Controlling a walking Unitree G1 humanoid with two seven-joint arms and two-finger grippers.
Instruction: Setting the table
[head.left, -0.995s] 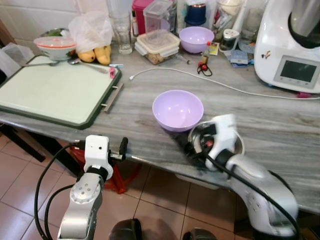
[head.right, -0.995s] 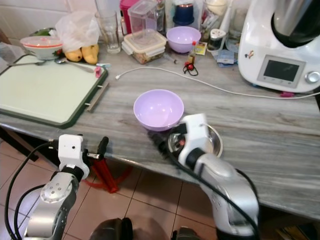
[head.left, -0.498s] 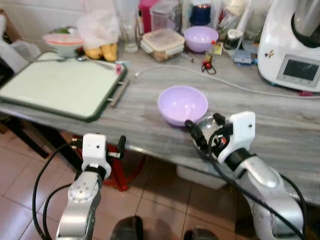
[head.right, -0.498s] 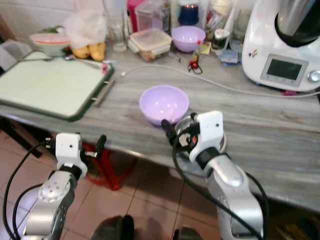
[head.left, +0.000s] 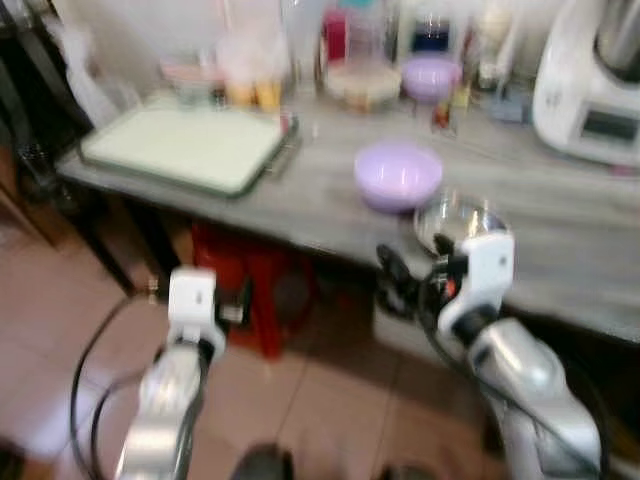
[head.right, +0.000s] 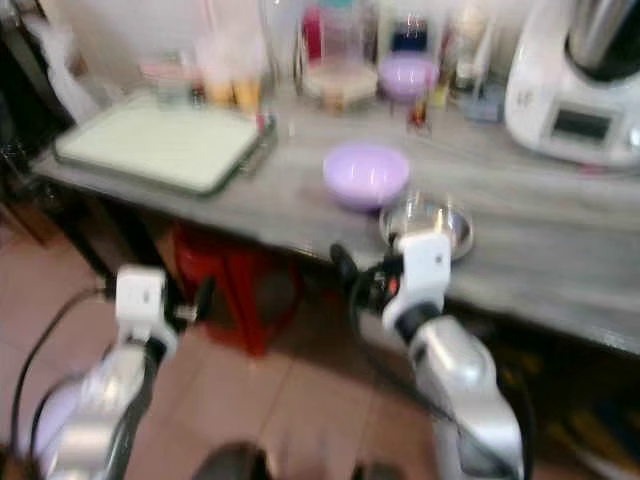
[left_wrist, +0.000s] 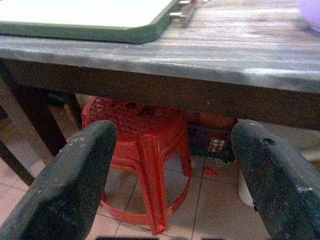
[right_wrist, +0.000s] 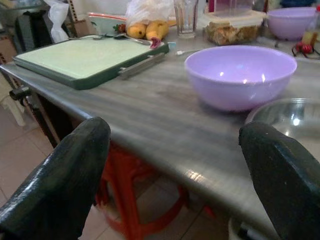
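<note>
The lilac bowl (right_wrist: 240, 74) sat upright, mouth up, near the table (right_wrist: 150, 115) front edge, touching or just beside a steel bowl (head.left: 458, 220); being round, it had no long axis. It lay ahead of the right gripper (right_wrist: 175, 165), the nearer one, fingers spread, empty, off the edge. The left gripper (left_wrist: 172, 175) was spread, above table level.

Front strip of worktop (right_wrist: 150, 120) is bare, open for approach. Purple bowl (right_wrist: 240, 75) and steel bowl (right_wrist: 285, 117) sit close together to the right, green tray (right_wrist: 85, 62) left. Back edge packed with containers. Red stool (left_wrist: 145, 150) under worktop.
</note>
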